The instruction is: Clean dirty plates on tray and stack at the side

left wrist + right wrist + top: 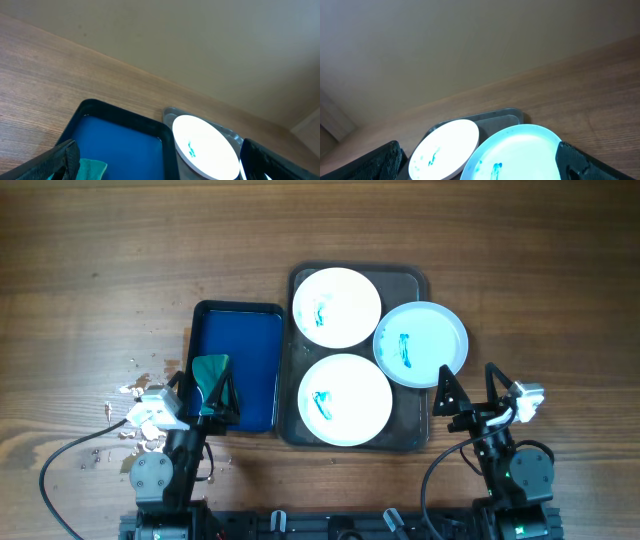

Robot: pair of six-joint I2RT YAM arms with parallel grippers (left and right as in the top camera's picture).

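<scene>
Three white plates with blue-green smears lie on the grey tray (412,280): one at the back (336,307), one at the front (345,399), and one (420,343) overhanging the tray's right edge. A teal cloth (211,374) lies at the left front of the blue tray (245,340). My left gripper (208,392) is open over the cloth, which shows by its left finger in the left wrist view (92,167). My right gripper (468,390) is open and empty, just in front of the overhanging plate (520,152).
Drops and small puddles of water lie on the wooden table left of the blue tray. Cables run from both arm bases at the front edge.
</scene>
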